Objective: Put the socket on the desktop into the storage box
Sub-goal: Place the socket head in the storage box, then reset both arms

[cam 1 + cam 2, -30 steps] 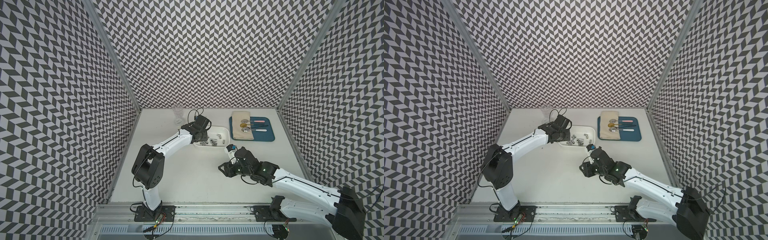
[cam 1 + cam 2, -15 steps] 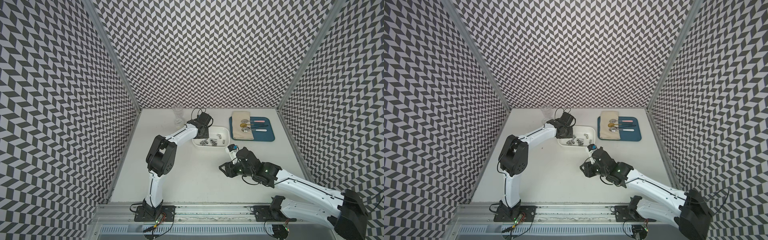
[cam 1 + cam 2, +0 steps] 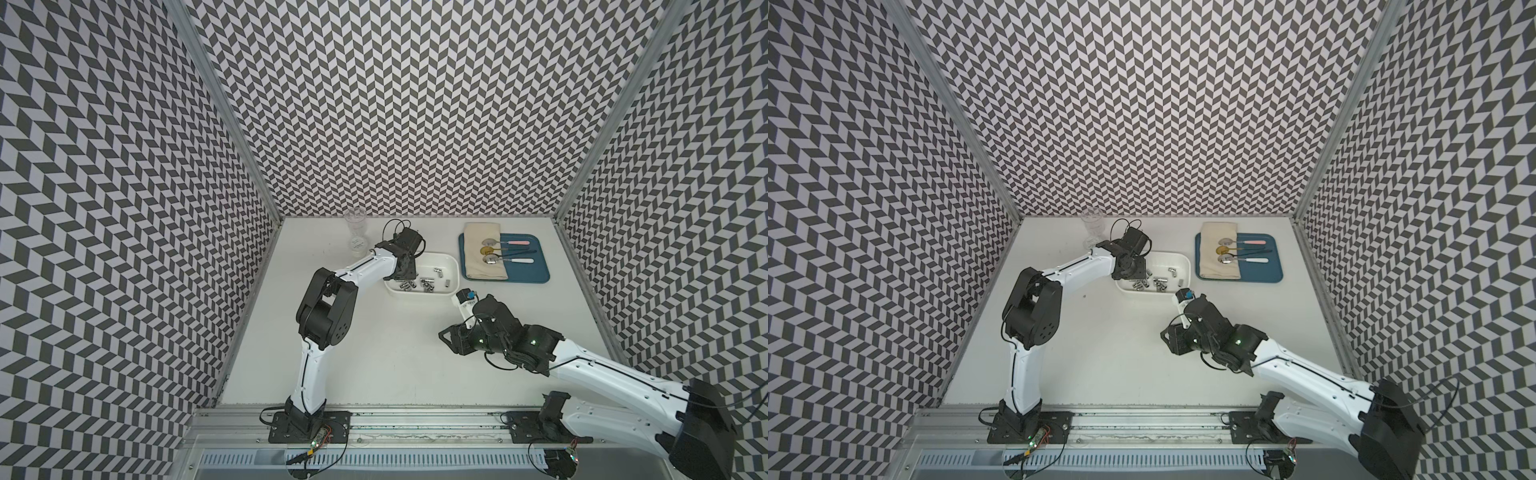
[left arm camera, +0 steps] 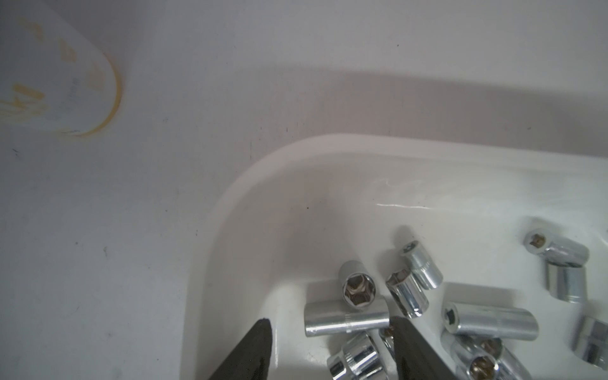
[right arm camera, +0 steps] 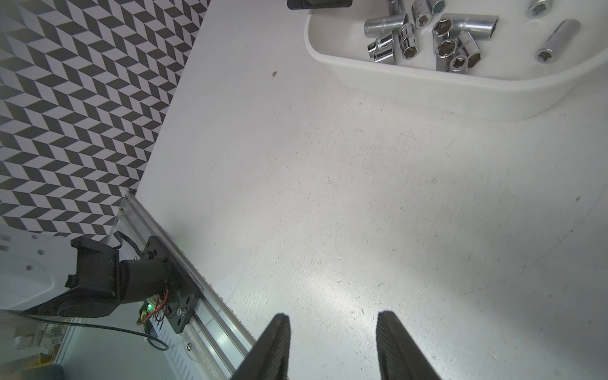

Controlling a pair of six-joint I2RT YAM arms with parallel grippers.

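Sockets (image 4: 408, 289) lie in the box (image 4: 227, 204), with the left gripper (image 4: 330, 322) spread over them.
The chrome pile sits loose on the box floor, right at the left gripper's fingertips. One socket (image 4: 345, 319) lies crosswise between the two fingers (image 4: 260, 342), with one end at one finger and the other end clear of the second finger, so nothing is pinched. The right gripper (image 5: 333, 316) hangs over bare table (image 5: 362, 197), its fingers apart and empty, with the box ahead of it and off to one side. A cup (image 3: 356, 237) stands on the table beyond the left gripper, outside the box.
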